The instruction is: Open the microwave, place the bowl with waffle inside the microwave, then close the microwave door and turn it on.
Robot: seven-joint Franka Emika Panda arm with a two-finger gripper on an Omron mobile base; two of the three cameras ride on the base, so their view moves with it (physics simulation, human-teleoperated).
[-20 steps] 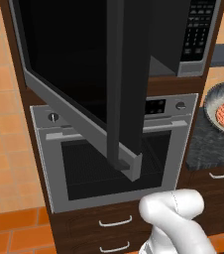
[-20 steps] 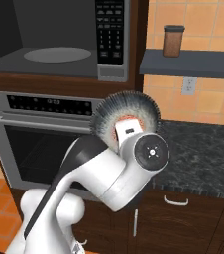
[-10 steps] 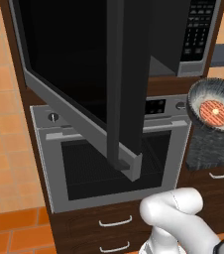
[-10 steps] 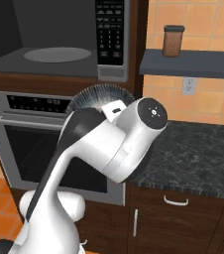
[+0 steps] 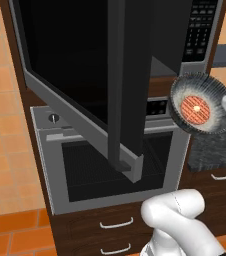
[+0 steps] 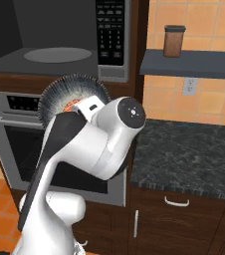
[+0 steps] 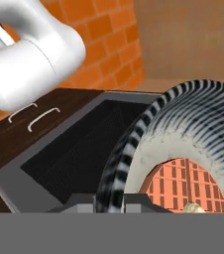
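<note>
Orange-tiled wall (image 6: 209,99) and dark wood cabinets as backdrop. Clamped at the rim between the fingertips of the gripper (image 7: 109,201): the bowl (image 5: 197,102), grey and ribbed, raised clear of every surface and tipped steeply, almost on edge, with its mouth turned toward the left base camera. Lying inside against its floor, the reddish-orange gridded waffle (image 5: 196,110) with a pale dab at the centre. Seen from the hand, the striped rim of the bowl (image 7: 183,144) standing up between the two dark tips, one tip pressed on each side of the wall. From the right base camera, much of the bowl's inside and part of the waffle showing over the white arm, the jaws themselves hidden behind it. Above the gripper and a little off to its side, the microwave (image 6: 55,30), cavity open, pale round turntable (image 6: 58,54) bare inside, black keypad (image 5: 200,30) on the front. Farther out on that side, the microwave door (image 5: 85,65) swung wide open, black glass with a silver-grey lower border. Directly below the gripper, the silver oven (image 5: 110,165) with its mesh window, drawers (image 5: 115,222) under that. Off to the other side, a dark speckled counter (image 6: 189,149), and higher, a grey shelf (image 6: 194,69) bearing a brown jar (image 6: 174,41).
</note>
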